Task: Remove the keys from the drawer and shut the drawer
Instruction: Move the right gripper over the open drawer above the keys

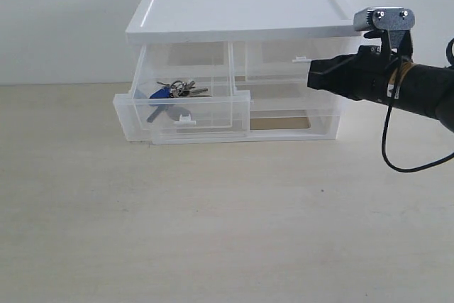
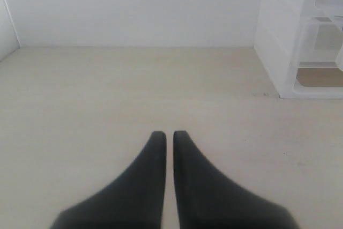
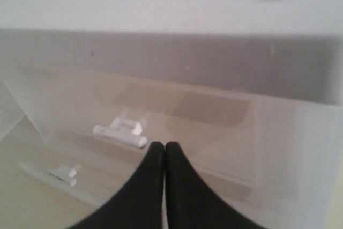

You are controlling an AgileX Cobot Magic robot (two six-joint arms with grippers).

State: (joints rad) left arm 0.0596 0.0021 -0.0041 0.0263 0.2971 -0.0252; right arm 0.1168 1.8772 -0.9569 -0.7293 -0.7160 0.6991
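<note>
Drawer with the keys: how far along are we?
Done: the drawer stands pulled open. In hand: nothing; the right gripper is shut by the front of the neighbouring drawer, the left gripper shut over the table. Left: the keys lie inside, so lift them out, then close the drawer.

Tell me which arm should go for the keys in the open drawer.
Right, probably. The right gripper hangs shut at the cabinet front, near the keys in the open drawer; the left gripper is farther off, beside the cabinet.
</note>
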